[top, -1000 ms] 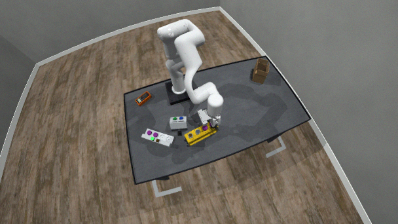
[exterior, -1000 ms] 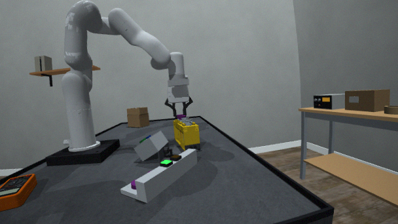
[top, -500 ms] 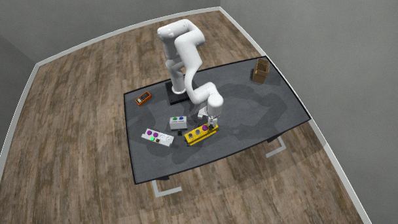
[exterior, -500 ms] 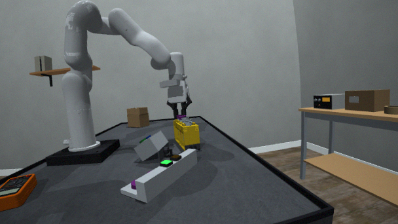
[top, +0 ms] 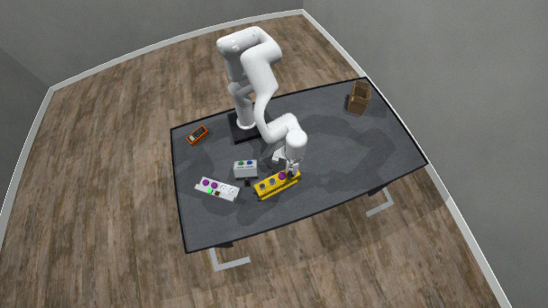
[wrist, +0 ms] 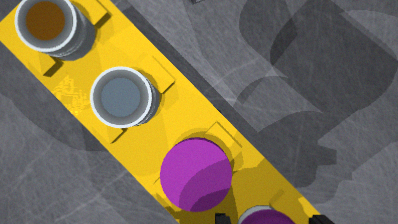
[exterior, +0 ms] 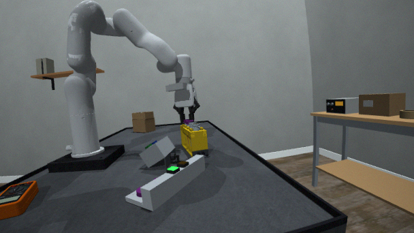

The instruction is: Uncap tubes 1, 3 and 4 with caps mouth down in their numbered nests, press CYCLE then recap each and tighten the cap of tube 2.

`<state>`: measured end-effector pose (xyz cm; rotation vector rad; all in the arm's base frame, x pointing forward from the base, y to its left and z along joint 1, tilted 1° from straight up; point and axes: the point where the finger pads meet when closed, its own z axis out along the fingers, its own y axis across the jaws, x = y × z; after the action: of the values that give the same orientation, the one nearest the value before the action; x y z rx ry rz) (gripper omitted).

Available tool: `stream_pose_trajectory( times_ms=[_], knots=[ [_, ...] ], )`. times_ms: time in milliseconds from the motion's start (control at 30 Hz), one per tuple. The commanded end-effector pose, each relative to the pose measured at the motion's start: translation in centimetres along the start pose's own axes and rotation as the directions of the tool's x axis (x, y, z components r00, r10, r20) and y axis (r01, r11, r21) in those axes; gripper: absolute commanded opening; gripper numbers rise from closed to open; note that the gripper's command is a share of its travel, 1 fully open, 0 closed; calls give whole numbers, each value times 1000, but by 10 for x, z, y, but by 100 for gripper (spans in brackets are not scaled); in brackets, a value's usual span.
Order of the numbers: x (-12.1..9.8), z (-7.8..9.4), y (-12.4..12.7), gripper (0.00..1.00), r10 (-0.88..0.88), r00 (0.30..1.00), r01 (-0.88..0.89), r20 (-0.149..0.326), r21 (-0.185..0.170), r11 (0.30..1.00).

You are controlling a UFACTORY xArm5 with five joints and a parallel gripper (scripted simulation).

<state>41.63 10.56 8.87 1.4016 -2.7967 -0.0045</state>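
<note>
The yellow decapping station [top: 276, 182] holds four tubes. In the wrist view two tubes stand without caps, one with brown content [wrist: 45, 20] and one with grey content [wrist: 121, 97]. The third tube carries a purple cap [wrist: 196, 173]. A second purple cap [wrist: 265, 218] sits on the end tube nearest my arm. My gripper [wrist: 267, 218] straddles that cap, with its fingers open and a small gap on each side. It also shows in the side view [exterior: 186, 119]. The white cap tray [top: 217, 188] holds two purple caps [top: 205, 182] [top: 214, 185] at one end. Its green lamp [top: 209, 190] is lit.
The grey key housing [top: 245, 168] with a green key [top: 240, 163] and a blue key [top: 249, 161] stands between the tray and the arm's base. An orange multimeter [top: 196, 135] lies at one table corner and a cardboard box [top: 359, 97] at another.
</note>
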Motion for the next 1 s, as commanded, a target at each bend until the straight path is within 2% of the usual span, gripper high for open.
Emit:
stream_pose_trajectory(
  times_ms=[0, 167, 300, 367, 433, 567, 867, 933, 967],
  knots=[
    [-1, -2, -1, 46, -165, 986, 165, 9, -3, 986],
    [-1, -2, -1, 46, -418, 908, 418, 9, 0, 908],
    [-1, -2, -1, 46, -589, 808, 589, 9, 2, 808],
    [-1, -2, -1, 46, -589, 808, 589, 9, 2, 808],
    [-1, -2, -1, 46, -727, 687, 727, 9, 3, 687],
    [-1, -2, -1, 46, -836, 548, 836, 8, 5, 548],
    [-1, -2, -1, 46, -991, 135, 991, 5, 7, 135],
    [-1, -2, -1, 46, -991, 135, 991, 5, 7, 135],
    [-1, -2, -1, 46, -1000, 31, 999, 5, 8, 31]
  ],
)
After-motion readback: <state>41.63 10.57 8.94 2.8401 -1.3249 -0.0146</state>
